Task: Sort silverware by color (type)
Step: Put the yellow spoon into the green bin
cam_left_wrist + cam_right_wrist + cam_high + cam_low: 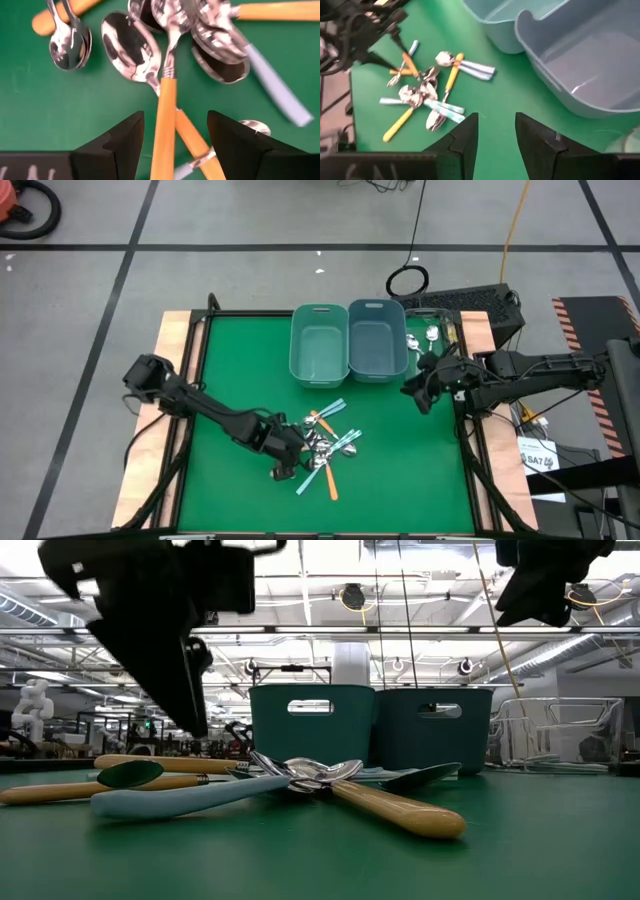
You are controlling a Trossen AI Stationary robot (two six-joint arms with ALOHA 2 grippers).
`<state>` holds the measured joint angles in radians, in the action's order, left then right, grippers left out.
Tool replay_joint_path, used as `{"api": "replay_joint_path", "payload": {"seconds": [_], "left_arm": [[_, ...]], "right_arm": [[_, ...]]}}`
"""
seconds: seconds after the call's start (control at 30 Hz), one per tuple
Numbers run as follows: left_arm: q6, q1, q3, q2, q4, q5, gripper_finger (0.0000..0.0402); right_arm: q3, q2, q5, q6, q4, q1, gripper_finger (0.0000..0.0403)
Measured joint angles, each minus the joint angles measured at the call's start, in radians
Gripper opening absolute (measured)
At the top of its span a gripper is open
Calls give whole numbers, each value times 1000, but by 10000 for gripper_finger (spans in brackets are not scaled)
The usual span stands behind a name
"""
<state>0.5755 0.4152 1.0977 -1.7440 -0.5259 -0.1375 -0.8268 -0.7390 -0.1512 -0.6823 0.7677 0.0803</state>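
The silverware lies in a heap (325, 442) on the green mat, near the front middle: spoons with shiny bowls and orange, light blue or teal handles, crossing one another (300, 780). My left gripper (290, 455) hovers low over the heap's left side, pointing steeply down, open. Its fingers stand on either side of an orange spoon handle (165, 125) without touching it. A second orange handle (197, 145) crosses underneath. My right gripper (415, 390) hangs open and empty (496, 117) above the mat, right of the bins.
Two teal bins (320, 345) (378, 340) stand side by side at the far middle, both empty. A few more spoons (425, 340) lie right of the right bin. A black border (175, 360) frames the mat. Bare green mat lies between heap and bins.
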Motion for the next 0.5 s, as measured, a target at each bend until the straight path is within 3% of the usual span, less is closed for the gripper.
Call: {"api": "replay_joint_path", "payload": {"seconds": [0.23,0.5], "left_arm": [[20,-20,0,-70,14,0,225],[31,-46,0,-82,146,-16,225]], "right_arm": [[0,0,77,78,0,0,125],[0,0,104,122,0,0,125]]}}
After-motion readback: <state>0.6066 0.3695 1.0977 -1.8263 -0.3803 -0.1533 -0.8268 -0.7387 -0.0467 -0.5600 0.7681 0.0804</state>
